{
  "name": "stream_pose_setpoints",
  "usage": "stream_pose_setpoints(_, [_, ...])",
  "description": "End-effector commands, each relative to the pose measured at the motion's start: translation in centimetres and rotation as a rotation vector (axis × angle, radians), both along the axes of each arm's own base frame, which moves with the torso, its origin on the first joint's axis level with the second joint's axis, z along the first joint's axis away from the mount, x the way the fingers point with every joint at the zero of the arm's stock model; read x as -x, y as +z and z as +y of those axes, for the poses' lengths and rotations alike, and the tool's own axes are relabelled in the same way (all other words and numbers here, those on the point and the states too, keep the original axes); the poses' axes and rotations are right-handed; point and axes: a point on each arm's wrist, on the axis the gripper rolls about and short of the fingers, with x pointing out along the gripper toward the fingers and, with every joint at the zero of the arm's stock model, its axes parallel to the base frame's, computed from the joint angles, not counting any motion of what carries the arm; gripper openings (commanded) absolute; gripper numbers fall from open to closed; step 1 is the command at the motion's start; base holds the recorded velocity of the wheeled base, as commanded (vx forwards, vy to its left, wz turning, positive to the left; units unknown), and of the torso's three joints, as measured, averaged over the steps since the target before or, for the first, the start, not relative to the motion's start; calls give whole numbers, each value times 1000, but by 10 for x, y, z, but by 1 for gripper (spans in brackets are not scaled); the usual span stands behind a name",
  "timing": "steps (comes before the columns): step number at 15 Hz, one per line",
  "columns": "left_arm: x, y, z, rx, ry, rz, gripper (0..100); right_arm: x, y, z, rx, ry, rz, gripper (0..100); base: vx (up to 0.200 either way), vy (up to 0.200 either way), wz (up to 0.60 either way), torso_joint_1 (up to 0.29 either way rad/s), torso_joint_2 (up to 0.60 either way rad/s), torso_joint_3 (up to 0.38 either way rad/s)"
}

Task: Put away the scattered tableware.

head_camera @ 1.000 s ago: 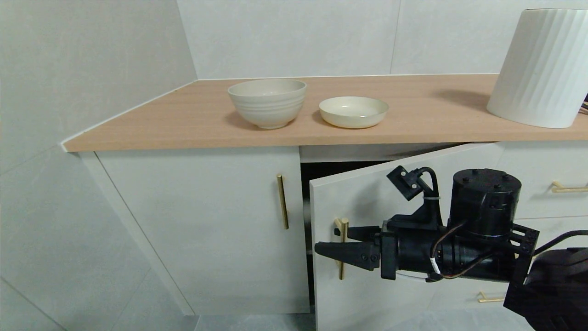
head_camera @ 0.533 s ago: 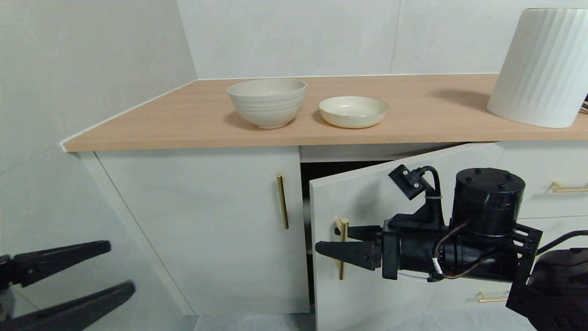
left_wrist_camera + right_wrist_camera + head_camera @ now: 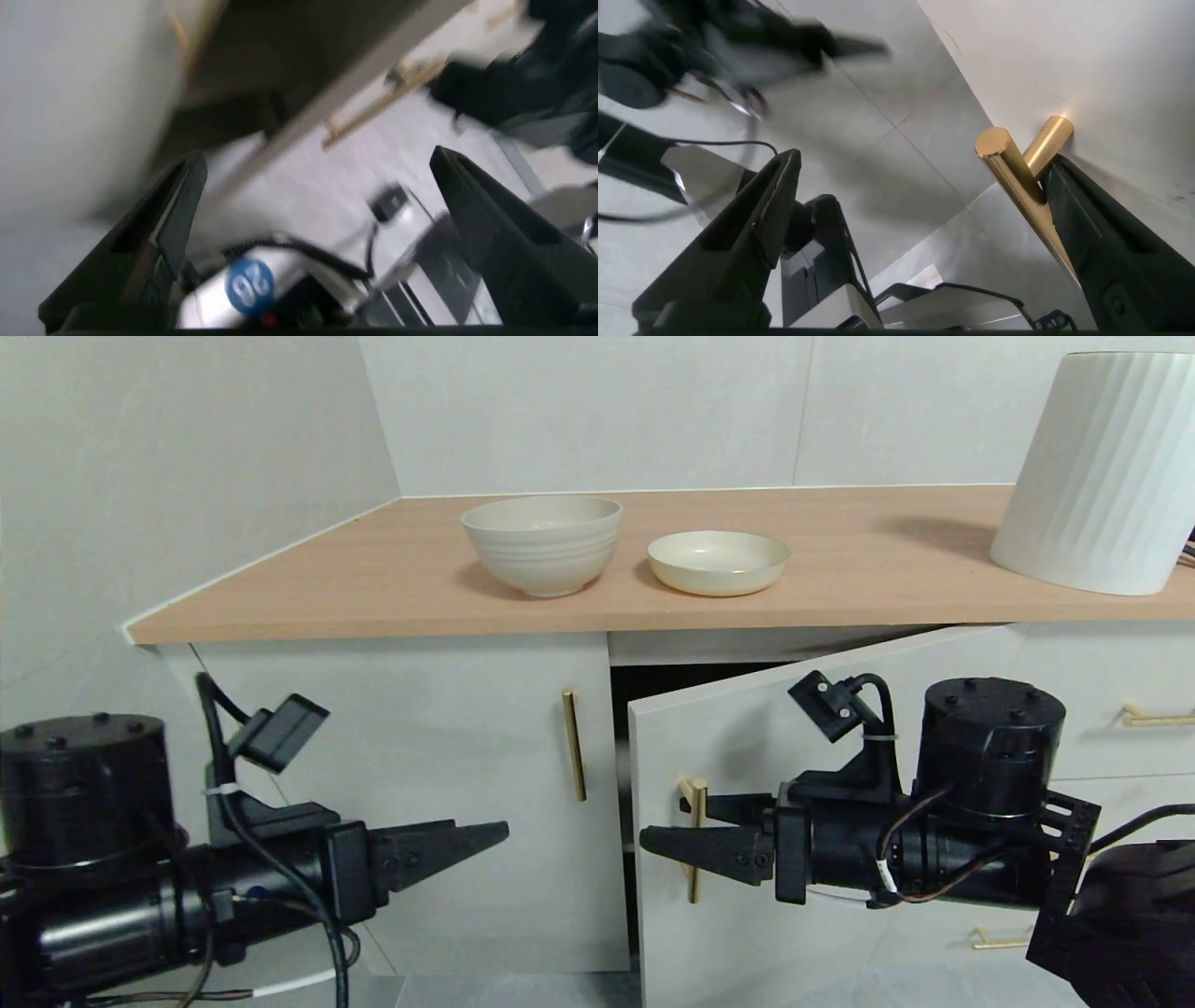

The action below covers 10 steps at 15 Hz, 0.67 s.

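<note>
Tiled wall (image 3: 187,476) at left & behind; wood worktop (image 3: 868,588) across upper half of frame. On it, centre-left: deep ribbed bowl (image 3: 542,543); just right of it, not touching: shallow dish (image 3: 719,562); far upper right: tall white ribbed container (image 3: 1102,476). Below, L cabinet door (image 3: 420,784) shut w/ gold bar handle (image 3: 574,745); R door (image 3: 738,933) ajar, dark gap betw. the two. Lower left: left gripper (image 3: 467,840), jaws wide per wrist view, empty, in front of L door. Lower centre-right: right gripper (image 3: 667,823), jaws wide, astride gold handle (image 3: 693,882) of ajar door, not clamped. Far right: drawer fronts w/ gold pulls (image 3: 1158,717).
</note>
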Motion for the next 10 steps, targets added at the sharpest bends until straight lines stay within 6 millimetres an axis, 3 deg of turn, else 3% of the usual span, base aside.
stream_pose_setpoints(1, [-9,-30,-12,-42,-19,114,100,-1,-2,1,5,1,6,100,0,0,0,0,0,0])
stream_pose_setpoints(5, [-7,-33,-17,-52,-28,116,100,-1,-2,1,5,1,6,100,0,0,0,0,0,0])
stream_pose_setpoints(6, [-6,-34,-17,-54,-30,118,0,-1,-2,0,5,-1,6,100,0,0,0,0,0,0])
stream_pose_setpoints(10, [-7,-35,-17,-63,-37,112,0,-1,-5,0,13,-1,16,100,0,0,0,0,0,0])
